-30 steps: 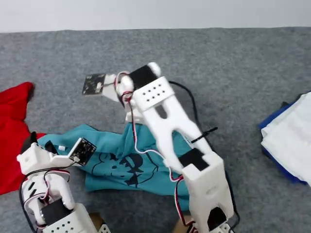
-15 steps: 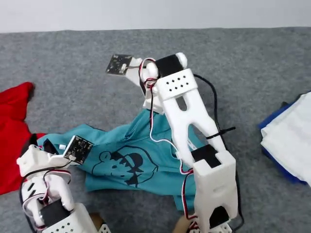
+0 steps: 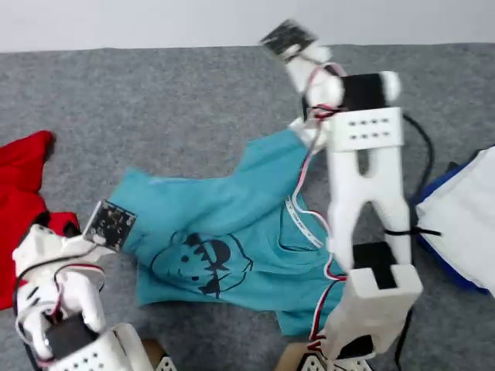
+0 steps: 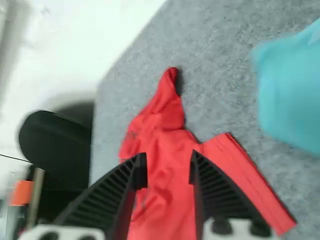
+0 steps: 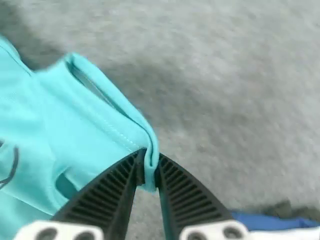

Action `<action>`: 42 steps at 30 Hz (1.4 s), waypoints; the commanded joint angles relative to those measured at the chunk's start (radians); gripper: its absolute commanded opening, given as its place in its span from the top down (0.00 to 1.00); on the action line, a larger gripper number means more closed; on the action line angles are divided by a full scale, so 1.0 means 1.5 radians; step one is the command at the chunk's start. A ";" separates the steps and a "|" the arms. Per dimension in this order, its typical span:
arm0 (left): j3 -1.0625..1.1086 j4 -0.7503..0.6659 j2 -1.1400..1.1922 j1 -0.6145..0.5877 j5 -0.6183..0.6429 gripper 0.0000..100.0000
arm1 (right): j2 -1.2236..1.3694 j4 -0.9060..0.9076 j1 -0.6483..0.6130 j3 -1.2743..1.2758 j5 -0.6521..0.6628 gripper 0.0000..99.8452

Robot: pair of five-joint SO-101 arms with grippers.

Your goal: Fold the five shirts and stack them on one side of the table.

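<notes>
High view: I see the teal T-shirt with a dark cartoon face print (image 3: 232, 232) lying crumpled across the middle of the grey felt-covered bench (image 3: 155, 100). One corner of it is drawn out toward the far edge. My white right arm (image 3: 363, 178) stretches out over that side of the garment, its wrist above the raised corner.

In the right wrist view, the right pincer (image 5: 149, 156) is clamped on a folded hem of the teal T-shirt. The cloth is pinched between the two black ribbed jaws, and the fold rises just above their tips.

The crumpled red shirt (image 3: 19, 193) lies at the left edge of the bench, near the teal T-shirt's sleeve. My white left arm (image 3: 54, 270) sits at the near left corner between the two garments. In the left wrist view, the left pincer (image 4: 167, 157) hangs over the red shirt with its jaws apart, and red cloth shows in the gap. I cannot tell whether the tips touch the fabric.

At the right edge of the bench lies a stack of folded shirts, white on top of blue (image 3: 464, 216). It is apart from the teal T-shirt, with the right arm between them.
</notes>
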 commanded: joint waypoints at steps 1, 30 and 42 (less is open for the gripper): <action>-0.099 0.015 0.133 0.032 0.030 0.86 | -0.059 0.026 0.022 -0.033 -0.010 0.99; -1.076 0.344 1.263 0.263 0.227 1.00 | -0.059 0.024 -0.022 0.056 -0.050 0.99; -1.537 0.525 1.597 0.259 0.229 0.83 | -0.059 0.023 -0.020 0.056 -0.053 0.99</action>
